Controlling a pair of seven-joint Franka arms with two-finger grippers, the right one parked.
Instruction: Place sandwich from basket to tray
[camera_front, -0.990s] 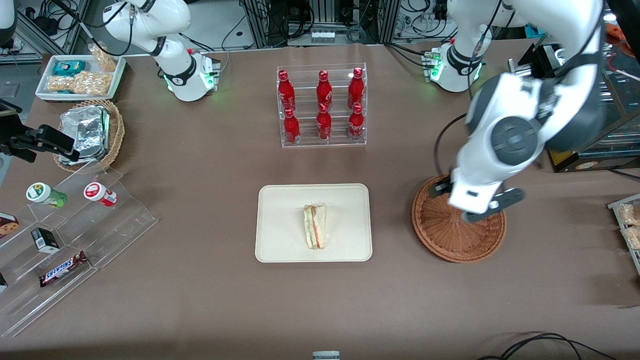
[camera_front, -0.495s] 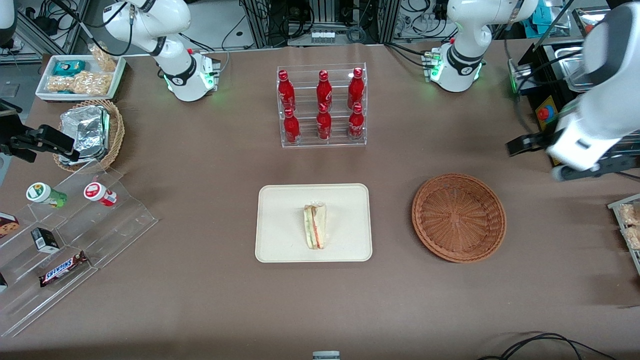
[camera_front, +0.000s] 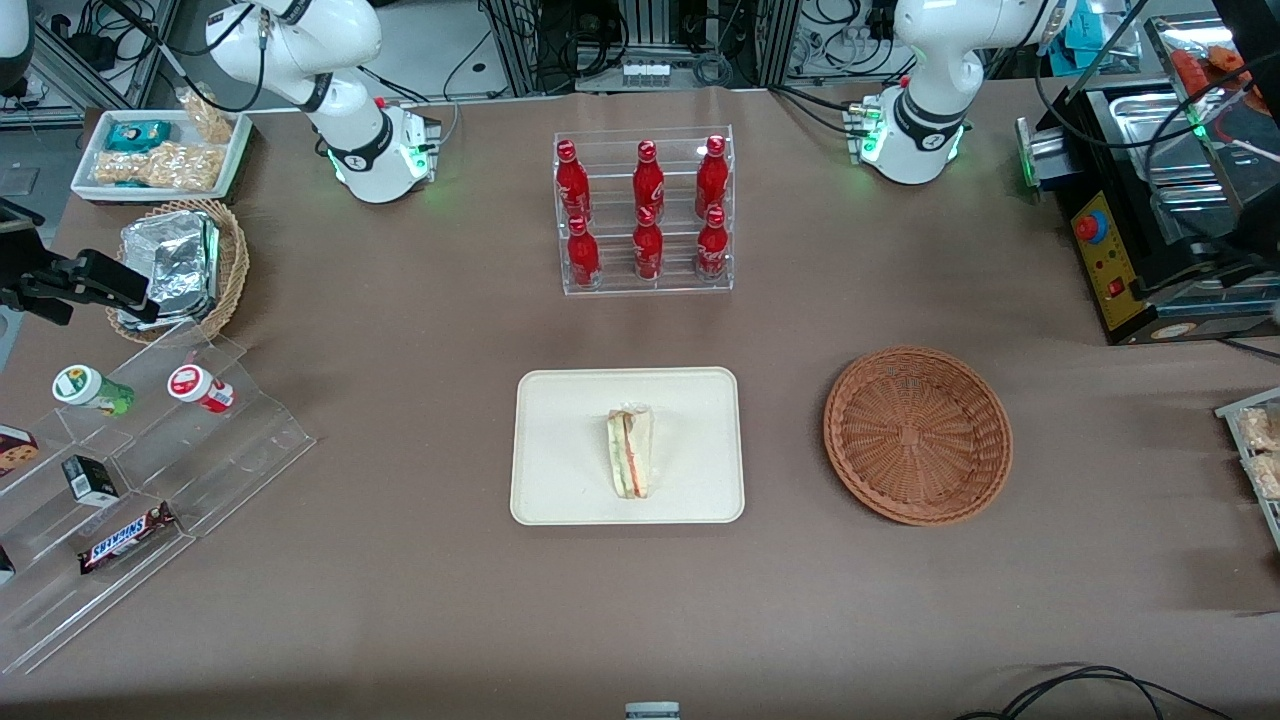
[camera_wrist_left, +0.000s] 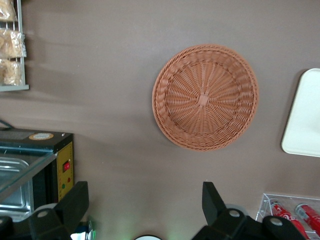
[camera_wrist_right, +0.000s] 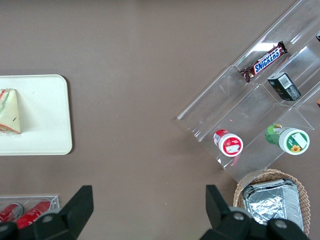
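Brown matte counter (camera_front: 400, 600); sandwich (camera_front: 630, 452) on smooth cream tray (camera_front: 560, 440).
Woven round basket (camera_front: 918, 435) bare; gripper (camera_wrist_left: 145, 210) high above, fingers (camera_wrist_left: 75, 202) spread open.

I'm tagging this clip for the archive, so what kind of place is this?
Probably a robotics lab staged as a snack counter: a rack of red bottles, a sandwich on a tray, an empty basket. The open gripper hangs above the table, empty.

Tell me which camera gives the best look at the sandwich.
The front view: it shows the whole sandwich lying on the tray, apart from the empty basket. The right wrist view cuts part of it off. The left wrist view shows none of it; there the gripper hangs above the table, jaws open.
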